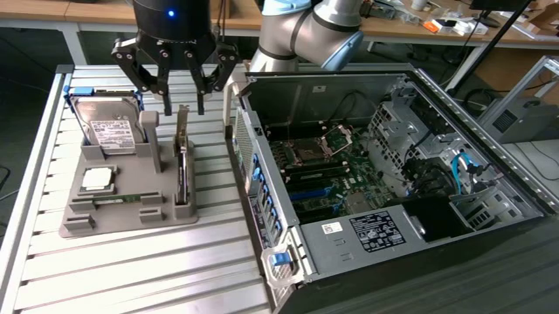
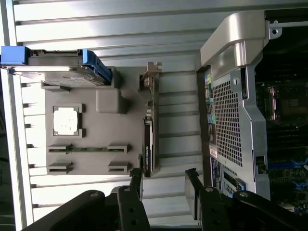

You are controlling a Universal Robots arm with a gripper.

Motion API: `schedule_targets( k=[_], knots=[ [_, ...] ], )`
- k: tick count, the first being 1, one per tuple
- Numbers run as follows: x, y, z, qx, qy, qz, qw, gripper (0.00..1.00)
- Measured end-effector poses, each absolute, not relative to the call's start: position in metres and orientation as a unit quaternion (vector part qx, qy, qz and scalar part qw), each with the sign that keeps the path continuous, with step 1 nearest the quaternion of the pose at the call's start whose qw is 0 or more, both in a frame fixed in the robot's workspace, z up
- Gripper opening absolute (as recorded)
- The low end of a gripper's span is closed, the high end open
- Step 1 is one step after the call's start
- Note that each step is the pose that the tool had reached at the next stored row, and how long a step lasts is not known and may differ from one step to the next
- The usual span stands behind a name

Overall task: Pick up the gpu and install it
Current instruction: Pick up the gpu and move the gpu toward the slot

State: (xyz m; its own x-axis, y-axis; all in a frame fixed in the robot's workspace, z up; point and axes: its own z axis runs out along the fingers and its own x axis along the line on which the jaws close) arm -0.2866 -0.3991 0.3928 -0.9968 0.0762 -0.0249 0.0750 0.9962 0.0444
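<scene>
The gpu (image 1: 182,160) stands on edge in a slot of the grey holder (image 1: 114,226), a slim dark card with a silver bracket at its far end. My gripper (image 1: 183,103) hangs open just above that far end, its fingers apart on either side of the card's line and touching nothing. In the wrist view the gpu (image 2: 150,120) runs edge-on away from my gripper (image 2: 164,185), closer to one finger than the other. The open computer case (image 1: 384,170) lies to the exterior view's right, its motherboard (image 1: 319,176) exposed.
On the same holder sit a silver hard drive (image 1: 109,127) with a white label, a square processor (image 1: 96,178) and a narrow memory strip (image 1: 118,198). The case's rear wall (image 2: 226,120) stands close beside the gpu. A slatted metal table (image 1: 157,275) carries it all.
</scene>
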Motion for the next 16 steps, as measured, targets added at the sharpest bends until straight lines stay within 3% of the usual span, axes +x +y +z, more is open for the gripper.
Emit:
schedule_targets(
  k=[16],
  knots=[
    [-0.2918,-0.3991,0.3885,0.038,0.999,0.022,0.013,0.48]
  ],
)
